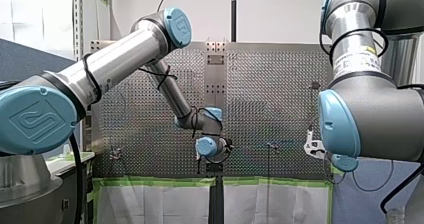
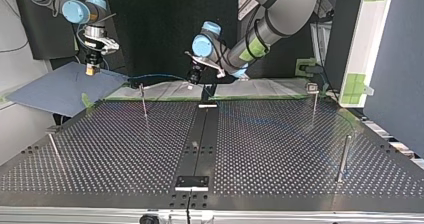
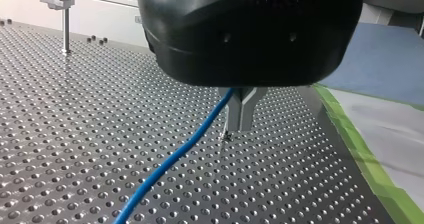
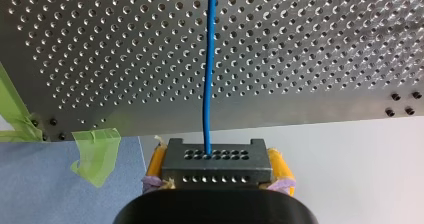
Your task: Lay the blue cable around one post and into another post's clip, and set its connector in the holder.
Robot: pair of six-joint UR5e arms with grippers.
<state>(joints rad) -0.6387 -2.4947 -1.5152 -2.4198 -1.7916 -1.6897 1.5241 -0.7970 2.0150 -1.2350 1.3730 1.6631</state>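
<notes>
Running out over the bench [image 3: 90, 114], the blue cable [image 4: 207, 79] ends in a black perforated connector [image 4: 216, 170]. My right pincer [image 4: 218, 159] is pinching that connector between yellow pads [image 4: 156, 163], held off the bench's edge, by a blue mat [image 2: 60, 86]. My left pincer [image 3: 241, 111] is pressed together on the cable, its metal fingers [image 3: 247, 104] just above the bench surface, near the bench's green tape [image 3: 360, 149] border. A thin post [image 2: 143, 100] stands on the bench close by the cable; contact cannot be told.
</notes>
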